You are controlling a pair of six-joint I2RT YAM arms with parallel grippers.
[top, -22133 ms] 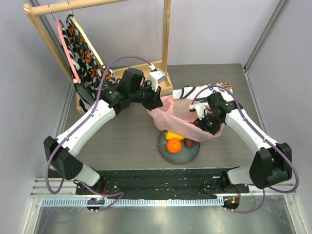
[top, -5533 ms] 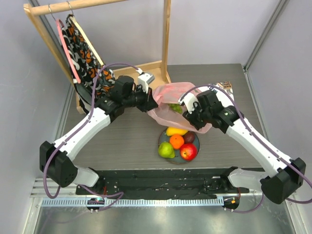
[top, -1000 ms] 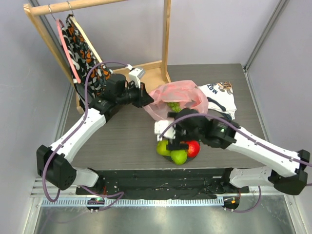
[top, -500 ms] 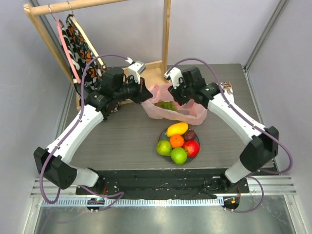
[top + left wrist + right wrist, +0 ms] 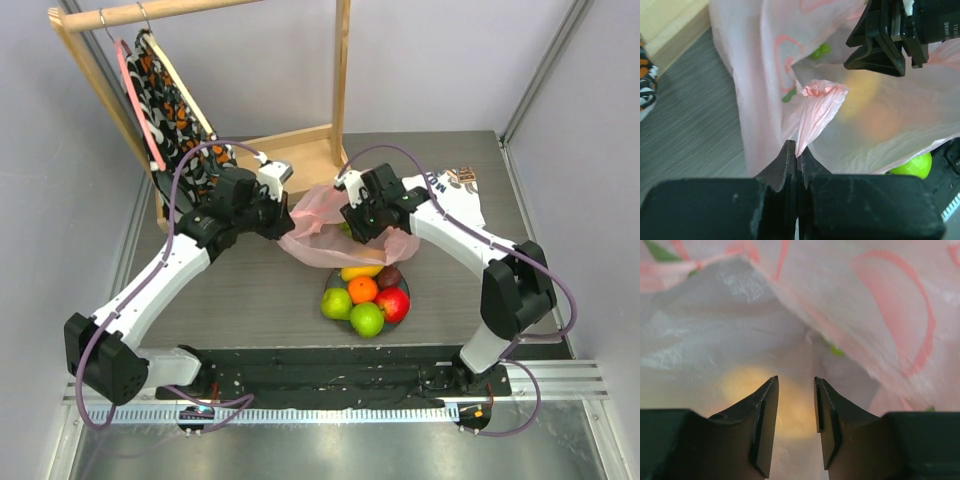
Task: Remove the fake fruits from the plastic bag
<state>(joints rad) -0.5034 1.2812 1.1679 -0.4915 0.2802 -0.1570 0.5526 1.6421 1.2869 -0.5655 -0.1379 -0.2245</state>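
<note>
The left gripper (image 5: 797,152) is clenched on a twisted pinch of the thin, translucent pink plastic bag (image 5: 315,238), holding the bag's left rim up off the grey wood-grain worktop (image 5: 250,290). From that pinch the film fans out to the right, so the bag's long axis runs left to right across the worktop, with its mouth gaping on the upper side.

The right gripper (image 5: 796,385) reaches into that mouth near the bag's middle. Its jaws stand a narrow gap apart against the pink film, and I cannot tell whether a fold is caught between them.

Small green grapes (image 5: 818,49) show through the film inside the bag.

Just near of the bag sits a dark round plate (image 5: 346,326) carrying the other glossy plastic fruits. A yellow mango (image 5: 360,271) lies with its long axis left to right at the bag's near edge. An orange (image 5: 362,289), a dark purple round fruit (image 5: 388,277), a red apple (image 5: 392,303) and two green apples (image 5: 337,303) sit nearer.

A white-and-navy printed cloth (image 5: 452,198) lies right of the bag. A wooden rack (image 5: 300,142) stands far left.
</note>
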